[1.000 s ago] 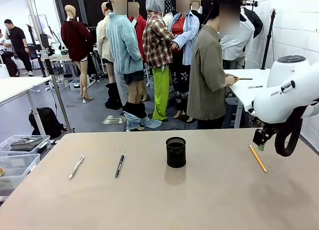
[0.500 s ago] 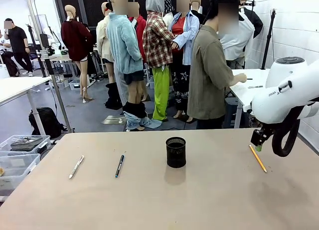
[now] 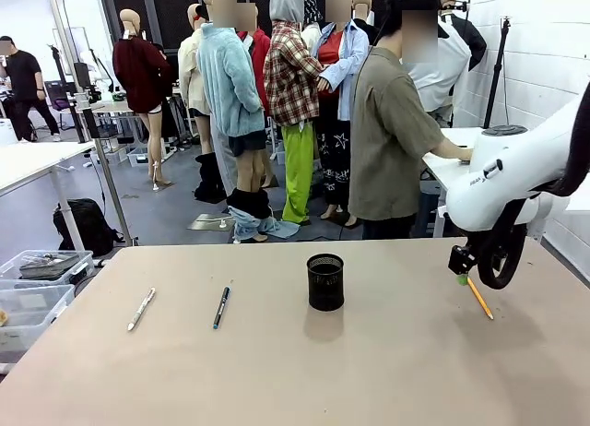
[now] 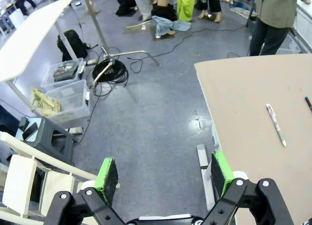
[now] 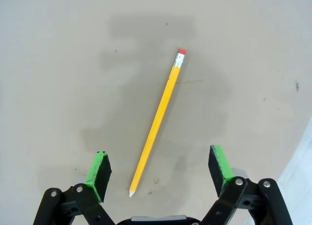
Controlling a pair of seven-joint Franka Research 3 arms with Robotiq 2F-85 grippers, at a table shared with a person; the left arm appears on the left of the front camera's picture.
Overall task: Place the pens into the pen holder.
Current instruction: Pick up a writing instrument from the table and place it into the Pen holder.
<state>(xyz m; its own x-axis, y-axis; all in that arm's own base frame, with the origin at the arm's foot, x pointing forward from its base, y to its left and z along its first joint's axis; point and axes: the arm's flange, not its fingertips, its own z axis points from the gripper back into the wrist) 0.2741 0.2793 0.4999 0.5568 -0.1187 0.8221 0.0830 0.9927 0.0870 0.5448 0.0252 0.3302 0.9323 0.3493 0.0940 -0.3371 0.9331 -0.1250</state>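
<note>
At the right end of the surface [image 3: 277, 371], the right gripper [image 5: 158, 169] hangs released, jaws wide, its green pads to either side of the pointed end of a yellow pencil [image 5: 158, 137] lying flat with its red eraser pointing away. The print near the pencil's metal band and the dark lettering on the white arm are too small to read. The black mesh pen holder [image 3: 325, 281] stands upright near the middle. Well to its left lie a dark pen [image 3: 221, 307] and, further left, a white pen [image 3: 141, 309], apart from each other. The left gripper [image 4: 163, 171] is also released, out over the floor beside the surface's edge. Since a second ago the right arm has swung inward and lower, bringing its gripper over the pencil. The pens, pencil and holder have not shifted.
</note>
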